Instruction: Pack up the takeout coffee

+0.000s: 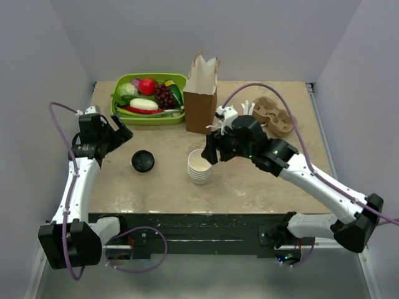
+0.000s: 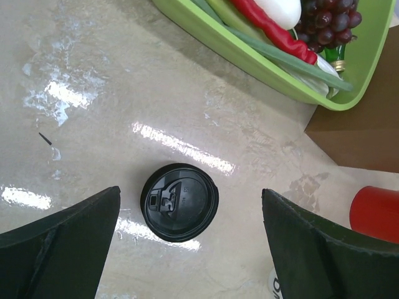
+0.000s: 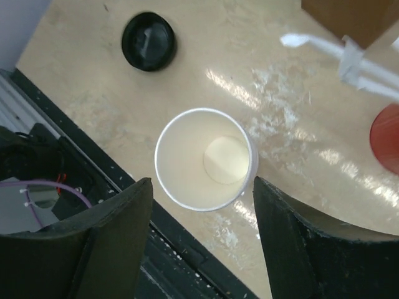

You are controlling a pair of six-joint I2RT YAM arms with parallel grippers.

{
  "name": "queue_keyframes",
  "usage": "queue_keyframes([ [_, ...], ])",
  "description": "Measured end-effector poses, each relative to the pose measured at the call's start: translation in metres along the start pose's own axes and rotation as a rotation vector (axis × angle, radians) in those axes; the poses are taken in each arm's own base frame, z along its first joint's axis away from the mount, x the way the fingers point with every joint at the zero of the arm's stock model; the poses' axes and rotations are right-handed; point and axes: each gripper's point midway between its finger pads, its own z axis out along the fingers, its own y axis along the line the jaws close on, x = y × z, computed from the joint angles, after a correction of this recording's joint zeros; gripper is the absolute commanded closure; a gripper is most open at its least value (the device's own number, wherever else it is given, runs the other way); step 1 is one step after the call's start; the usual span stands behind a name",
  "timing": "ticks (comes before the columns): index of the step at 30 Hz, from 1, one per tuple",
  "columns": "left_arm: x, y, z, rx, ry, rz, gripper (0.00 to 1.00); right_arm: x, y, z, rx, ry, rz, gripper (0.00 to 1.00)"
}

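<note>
**Left hand**: fingers spread to their widest, gripping nothing. It hangs above the worktop.

**Black sip lid**: on the worktop directly beneath this hand, in the gap between the two fingers and touching neither. It sits top side up, with the sip opening visible. The top view shows no cup beneath it.

**Green tray**: ahead of the left hand, beyond the lid, holding a red pepper, grapes and other produce.

**Right hand**: fingers apart, clamped on nothing. It hovers above the stack of white paper cups.

**Cup stack**: straight below the right hand, upright, the lidless top cup's open mouth showing between the fingers. From the top view the hand sits higher than the rim.

**Lid seen from the right hand**: well apart from the stack, out beyond the fingertips.

**Brown paper bag**: upright, just beyond the right hand.

**Cardboard cup carrier**: past that hand's wrist.

**Red round object**: near the stack, cut off by the frame edge and not identifiable.
</note>
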Motion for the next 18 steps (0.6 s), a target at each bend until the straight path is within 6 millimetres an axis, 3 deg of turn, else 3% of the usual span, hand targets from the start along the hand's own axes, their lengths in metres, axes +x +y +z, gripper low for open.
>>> queue_keyframes([
  [4,0.010,0.004,0.002,-0.004,0.026,-0.001,0.00,0.026,-0.010,0.025,0.122,0.080,0.044,0.49],
  [10,0.014,0.004,0.002,-0.003,0.040,-0.002,0.00,0.030,-0.031,0.031,0.249,0.078,0.081,0.58],
  [18,0.016,0.004,0.003,0.004,0.048,-0.003,0.00,0.051,-0.038,0.051,0.294,0.153,0.101,0.69],
])
